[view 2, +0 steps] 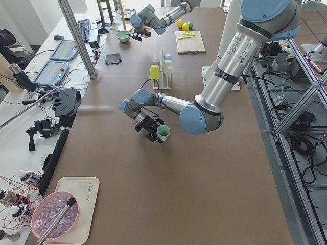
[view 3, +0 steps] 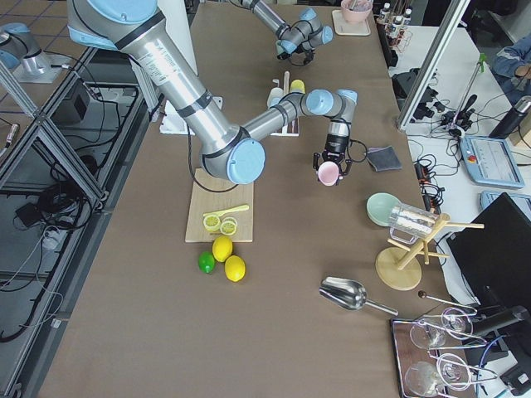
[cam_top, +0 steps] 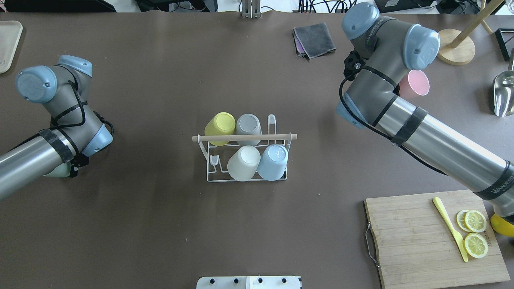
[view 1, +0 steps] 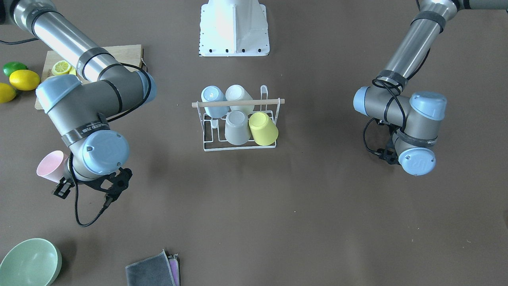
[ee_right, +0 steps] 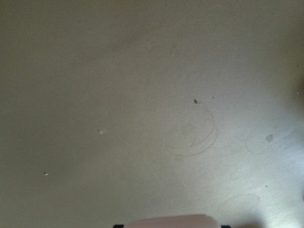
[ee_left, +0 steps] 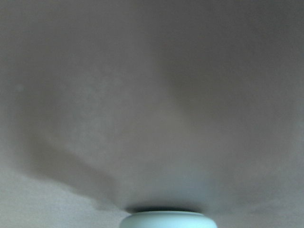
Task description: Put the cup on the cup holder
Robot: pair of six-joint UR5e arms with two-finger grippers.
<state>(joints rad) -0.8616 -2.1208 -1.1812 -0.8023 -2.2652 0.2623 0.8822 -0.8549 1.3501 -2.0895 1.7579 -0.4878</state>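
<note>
Mid-table: cup holder (cam_top: 281,136) upright, four cups (cam_top: 243,162) inverted on its prongs. Well off to robot's right, right gripper (view 3: 331,162) clenched on pink cup (cam_top: 417,83), cup tipped sideways. Opposite side, left gripper (view 2: 155,132) open by mint cup (view 2: 163,133); fingers mostly hidden.

The brown table (cam_top: 160,224) carries a white wire cup holder (cam_top: 289,137) at its centre. On the robot's right side lies a wooden cutting board (cam_top: 409,237). Two yellow lemons (view 1: 24,79) and a green lime (view 1: 14,68) lie just beside it. Near the far edge lie folded grey cloths (cam_top: 315,38) and a pale green bowl (view 1: 29,262).
</note>
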